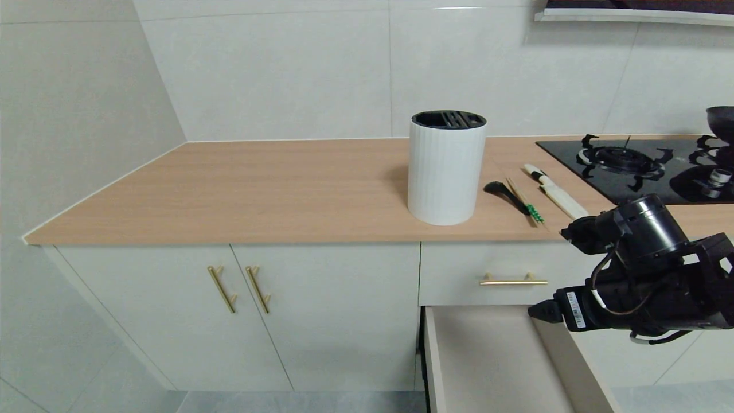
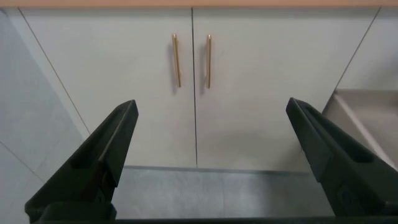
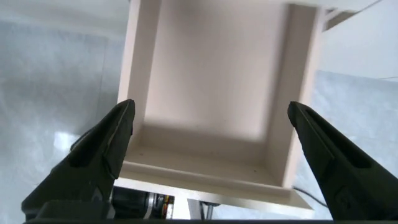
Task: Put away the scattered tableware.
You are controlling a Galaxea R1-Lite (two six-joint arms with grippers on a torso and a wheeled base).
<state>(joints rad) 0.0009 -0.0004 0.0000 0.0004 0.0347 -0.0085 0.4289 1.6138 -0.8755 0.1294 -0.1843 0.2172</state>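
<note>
1. Right wrist view: my right hand is spread wide and holds nothing, with the open drawer below it.
2. My left hand is just as wide and empty, facing the cupboard doors.
3. A black ladle, chopsticks and a knife lie on the worktop, above and beyond the right hand, just beside the white holder.

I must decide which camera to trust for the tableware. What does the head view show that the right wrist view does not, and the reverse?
The head view adds the counter with the holder, ladle, chopsticks and knife, plus the hob. The right wrist view adds the drawer's front end. Both show the pulled-out drawer.
</note>
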